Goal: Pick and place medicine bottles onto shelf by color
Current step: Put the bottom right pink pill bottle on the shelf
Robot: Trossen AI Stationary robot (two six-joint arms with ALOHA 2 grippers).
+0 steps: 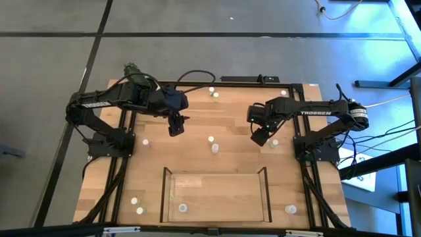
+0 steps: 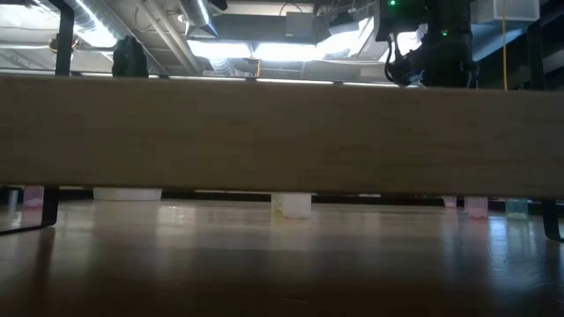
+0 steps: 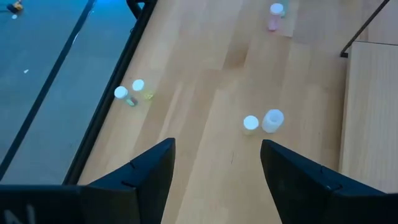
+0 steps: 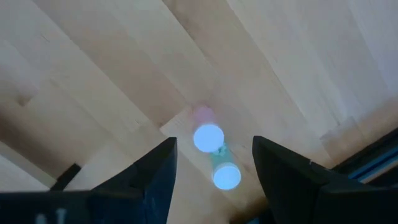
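High view: both arms hang over the far half of the table (image 1: 197,125), neither holding anything. Left tool (image 1: 175,126) sits left of centre, fingers spread wide and empty; its wrist view confirms the gap, with a pair of white-capped bottles (image 3: 263,121) on the wood ahead of it and two more (image 3: 129,93) near the table's edge rail. Right tool (image 1: 260,137) is right of centre, also wide and empty, parked almost directly over a pink-tinted and a green-tinted bottle (image 4: 209,138) standing close together; looks like it's lining up a top-down pick, though the two sit so near each other that closing on one may knock the other. The medicine bottles are scattered all over: centre pair (image 1: 213,144), two at the far edge (image 1: 212,91), one by the left arm's base (image 1: 145,141), two near the left front corner (image 1: 137,205), one front right (image 1: 291,209). The shelf (image 1: 170,197) lies at the near middle edge, open top, so drops from above are easy; one bottle (image 1: 183,208) already sits inside it, near its left front corner. Low view is mostly blocked by the shelf's wood wall, so it's no use for tool state. My read: sorting has barely started, nearly everything is still loose.
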